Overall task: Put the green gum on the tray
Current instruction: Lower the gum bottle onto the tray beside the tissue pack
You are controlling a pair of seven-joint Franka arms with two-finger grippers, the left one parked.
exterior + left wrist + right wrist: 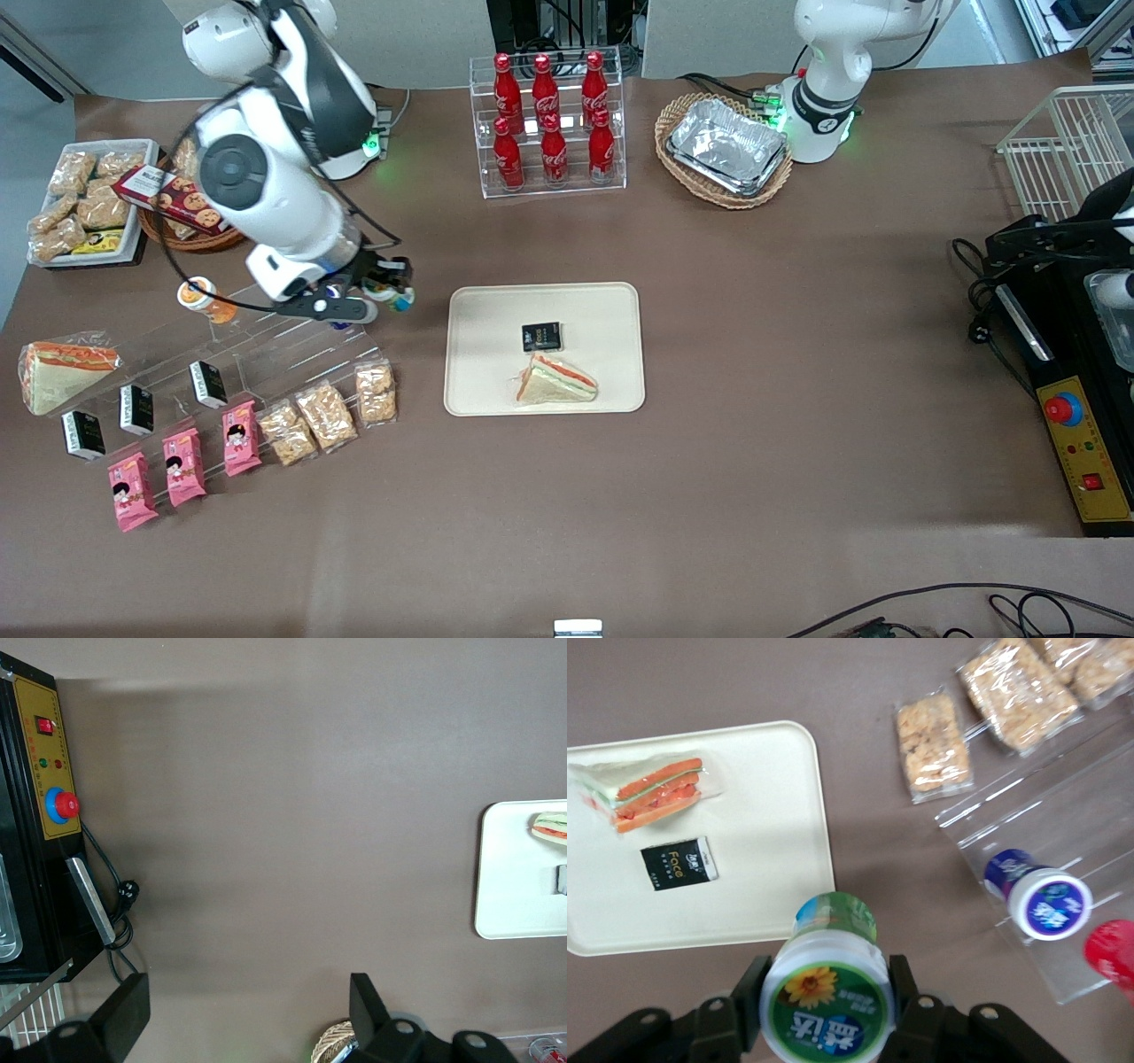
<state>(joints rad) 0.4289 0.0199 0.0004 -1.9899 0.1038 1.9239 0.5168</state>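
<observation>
My right gripper [827,999] is shut on the green gum [827,988], a small bottle with a white-rimmed green lid and a teal-green body. It holds the bottle in the air above the brown table, between the clear display stand and the cream tray [771,815]. In the front view the gripper [388,292] hangs close to the edge of the tray [478,354] that faces the working arm's end. On the tray lie a wrapped sandwich [555,381] and a small black packet [541,337].
A blue-lidded bottle [1044,901] and a red-lidded one [1109,952] rest on the clear stand [266,354]. An orange bottle [205,301], black packets, pink snacks and cereal bars [326,415] lie on and around it. Cola bottles [549,124] stand farther from the front camera.
</observation>
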